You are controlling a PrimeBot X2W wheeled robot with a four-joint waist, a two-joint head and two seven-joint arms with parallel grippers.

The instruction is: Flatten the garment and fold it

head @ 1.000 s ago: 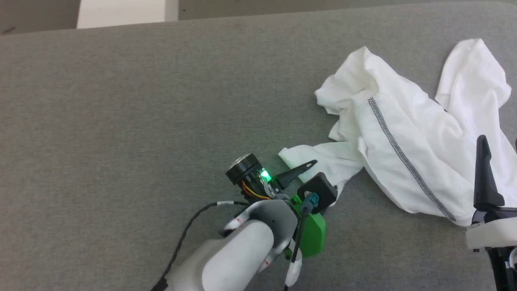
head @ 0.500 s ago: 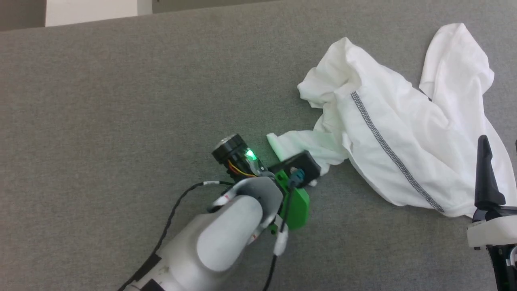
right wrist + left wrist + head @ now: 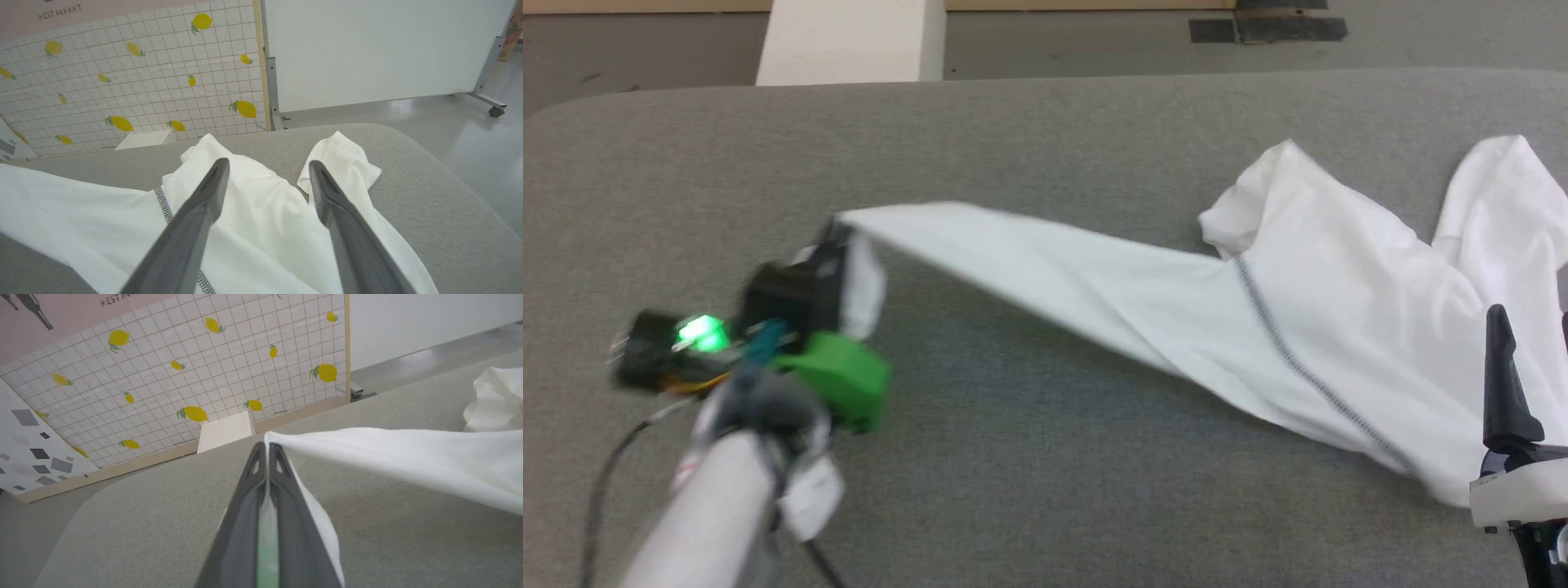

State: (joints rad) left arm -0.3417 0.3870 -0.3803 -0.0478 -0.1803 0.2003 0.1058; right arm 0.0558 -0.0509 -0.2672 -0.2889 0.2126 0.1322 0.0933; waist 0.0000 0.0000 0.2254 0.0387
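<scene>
The white garment (image 3: 1339, 302) lies bunched on the right side of the grey table (image 3: 1029, 457), with a grey-and-white stitched trim line (image 3: 1298, 367) running down it. One long strip of it is stretched leftward above the table to my left gripper (image 3: 837, 241), which is shut on its end. In the left wrist view the closed fingers (image 3: 267, 451) pinch the garment (image 3: 408, 461) edge. My right gripper (image 3: 267, 167) hangs open over the garment (image 3: 253, 212) near the right edge, holding nothing.
A white box (image 3: 849, 41) stands on the floor beyond the table's far edge. A tiled lemon-pattern panel (image 3: 184, 375) and a white board (image 3: 367, 53) stand behind. The table's rounded corner (image 3: 429, 155) is at the right.
My left gripper shut on the garment's loose end and pulled it far to the left and up, stretching a strip out. The head camera shifted. The right gripper stayed put.
</scene>
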